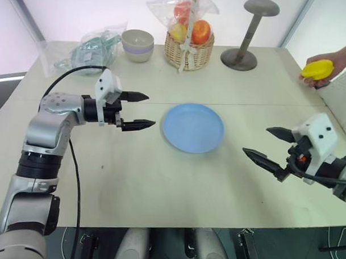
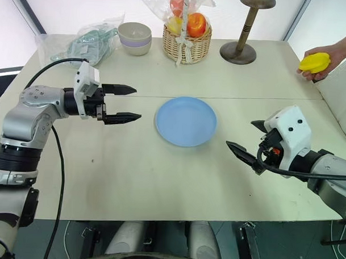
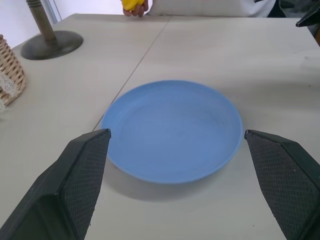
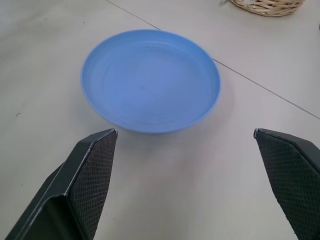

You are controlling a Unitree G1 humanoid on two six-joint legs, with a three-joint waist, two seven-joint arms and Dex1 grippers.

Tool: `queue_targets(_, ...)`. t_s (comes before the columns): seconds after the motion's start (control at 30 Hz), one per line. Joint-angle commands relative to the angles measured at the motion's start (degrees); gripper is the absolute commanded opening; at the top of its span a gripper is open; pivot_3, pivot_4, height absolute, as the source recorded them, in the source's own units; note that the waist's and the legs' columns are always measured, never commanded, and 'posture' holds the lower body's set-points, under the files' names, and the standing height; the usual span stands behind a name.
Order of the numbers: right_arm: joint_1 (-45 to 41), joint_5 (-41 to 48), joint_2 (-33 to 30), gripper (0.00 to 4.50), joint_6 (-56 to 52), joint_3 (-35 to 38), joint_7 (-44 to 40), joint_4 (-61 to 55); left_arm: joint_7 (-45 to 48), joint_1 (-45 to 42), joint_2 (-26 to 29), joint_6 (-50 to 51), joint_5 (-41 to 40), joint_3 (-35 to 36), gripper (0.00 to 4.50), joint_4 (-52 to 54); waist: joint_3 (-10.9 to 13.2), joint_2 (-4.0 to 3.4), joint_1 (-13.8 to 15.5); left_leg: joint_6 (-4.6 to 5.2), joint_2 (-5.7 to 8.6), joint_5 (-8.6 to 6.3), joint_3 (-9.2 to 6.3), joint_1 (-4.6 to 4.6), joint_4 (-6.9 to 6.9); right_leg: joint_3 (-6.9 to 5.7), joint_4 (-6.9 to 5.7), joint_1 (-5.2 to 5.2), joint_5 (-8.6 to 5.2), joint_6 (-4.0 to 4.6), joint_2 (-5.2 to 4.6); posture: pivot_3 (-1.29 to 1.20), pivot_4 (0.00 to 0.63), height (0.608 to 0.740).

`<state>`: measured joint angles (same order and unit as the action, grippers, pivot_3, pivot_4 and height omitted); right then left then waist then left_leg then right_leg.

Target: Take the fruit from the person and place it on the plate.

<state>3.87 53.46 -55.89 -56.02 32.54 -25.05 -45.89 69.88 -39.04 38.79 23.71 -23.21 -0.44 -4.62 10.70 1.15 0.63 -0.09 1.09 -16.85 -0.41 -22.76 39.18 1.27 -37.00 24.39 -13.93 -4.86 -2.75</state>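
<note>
- Worktop (image 1: pixel 160 180) carries one empty blue plate (image 1: pixel 193 127) at its middle.
- Our left gripper (image 1: pixel 140 111) and right gripper (image 1: pixel 265 146) flank it, both with fingers spread, holding nothing.
- Basket (image 1: pixel 188 50), bowl (image 1: pixel 137 45) and stand (image 1: pixel 244 35) line the far edge.
- One yellow fruit (image 1: pixel 318 68) sits in the person's hand (image 1: pixel 328 71), partly hidden, at the far right corner.

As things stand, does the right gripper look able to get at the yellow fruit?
Probably yes: the open right gripper has bare table toward the fruit, though the person's hand holds it at the far table edge.
</note>
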Motion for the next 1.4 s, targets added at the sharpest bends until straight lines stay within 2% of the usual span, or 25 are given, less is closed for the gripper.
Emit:
queue_targets(0.03,-1.0,1.23,-0.39,4.5,0.13,2.75,0.22,-0.67,0.05,-0.17,1.56,-0.17,-0.86,1.71,4.49,1.75,0.0,0.0,-0.02,0.0,0.0,0.0,0.0,0.0,0.0,0.0,0.0,0.0,0.0,0.0,0.0,0.0,0.15,0.74)
queue_targets(0.53,-2.71,1.11,-1.37,4.5,0.32,2.37,-0.87,1.42,-2.94,2.57,3.14,3.38,-3.08,4.05,4.49,5.31,0.0,0.0,-0.01,0.0,0.0,0.0,0.0,0.0,0.0,0.01,0.0,0.0,0.0,0.0,-0.02,0.0,0.15,0.74)
queue_targets(1.4,-4.08,1.91,-0.58,4.5,-0.16,2.24,2.19,0.96,-6.36,2.39,2.25,3.5,-3.99,3.05,4.49,6.33,0.0,0.0,0.0,0.0,0.0,0.0,0.01,0.01,0.0,0.01,0.0,0.0,0.0,0.0,-0.02,0.0,0.15,0.74)
